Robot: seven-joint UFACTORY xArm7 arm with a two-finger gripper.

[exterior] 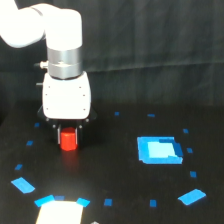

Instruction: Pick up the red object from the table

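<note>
Exterior view: the red object (68, 140) sits at the left centre of the frame, directly under the white gripper (68, 133). Jaws seem to stand at its sides; whether they clamp it, I cannot tell. Whether it touches the black table (110, 165) is unclear.

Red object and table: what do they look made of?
The red object looks like matte plastic: uniform saturated red-orange, no glints, though blur leaves it open. The table looks smooth and somewhat glossy: black, reflective, with blue tape marks stuck on.
</note>
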